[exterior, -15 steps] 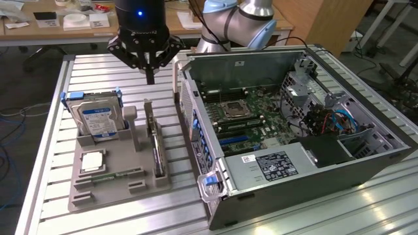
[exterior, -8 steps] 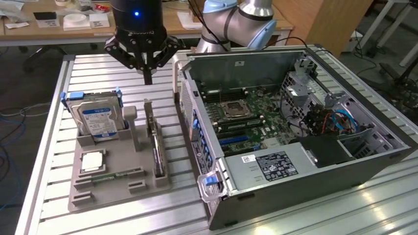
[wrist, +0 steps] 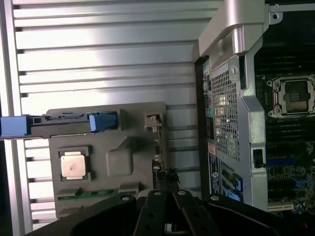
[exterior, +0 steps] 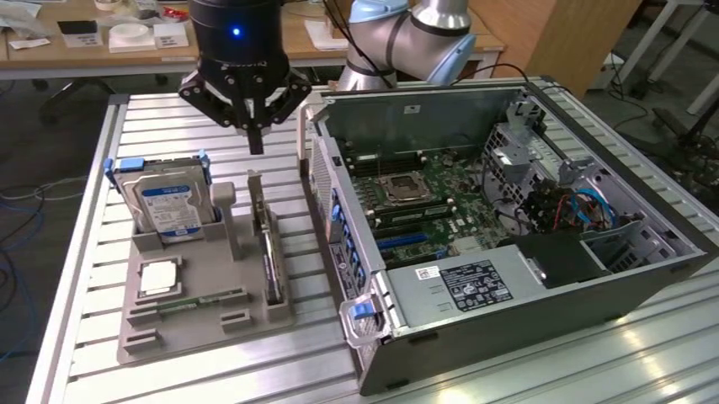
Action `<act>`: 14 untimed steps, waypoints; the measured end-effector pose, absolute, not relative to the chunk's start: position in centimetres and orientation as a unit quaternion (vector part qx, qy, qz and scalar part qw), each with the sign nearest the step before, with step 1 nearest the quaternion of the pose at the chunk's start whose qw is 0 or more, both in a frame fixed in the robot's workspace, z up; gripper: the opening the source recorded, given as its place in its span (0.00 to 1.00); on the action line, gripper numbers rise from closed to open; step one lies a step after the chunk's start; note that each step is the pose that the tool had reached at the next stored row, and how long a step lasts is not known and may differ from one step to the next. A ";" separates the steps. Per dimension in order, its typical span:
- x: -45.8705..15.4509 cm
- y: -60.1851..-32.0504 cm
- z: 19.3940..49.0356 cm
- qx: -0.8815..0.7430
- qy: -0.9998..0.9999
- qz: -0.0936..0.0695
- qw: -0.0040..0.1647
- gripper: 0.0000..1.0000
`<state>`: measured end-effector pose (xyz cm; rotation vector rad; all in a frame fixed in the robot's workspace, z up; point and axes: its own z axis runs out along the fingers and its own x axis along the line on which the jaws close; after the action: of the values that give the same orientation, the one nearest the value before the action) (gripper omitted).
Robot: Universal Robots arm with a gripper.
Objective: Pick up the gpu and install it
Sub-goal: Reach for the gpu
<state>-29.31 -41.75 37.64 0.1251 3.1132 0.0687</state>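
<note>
Even room light makes the exterior view bright, with a pale sheen on the ribbed tabletop (exterior: 641, 349) towards five o'clock and soft shadow inside the open computer case (exterior: 540, 324), while in the wrist view the same tabletop glares nearly white and the fingers (wrist: 149, 216) sit in darkness.

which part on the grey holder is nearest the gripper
The gpu, the thin card on edge beside the case; the boxy hard drive stands farther from the gripper.

Gripper (exterior: 256, 145) points straight down, fingers (exterior: 256, 133) closed together into single tip. Arm (exterior: 396, 35) folded behind, elbow raised.
</note>
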 end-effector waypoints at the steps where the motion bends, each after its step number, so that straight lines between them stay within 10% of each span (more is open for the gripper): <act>1: -29.3 -42.1 37.6 0.040 0.999 0.022 0.013 0.11; 14: -29.3 -45.3 37.6 0.040 0.999 0.021 0.013 0.11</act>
<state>-29.30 -45.30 37.64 0.1250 3.1133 0.0656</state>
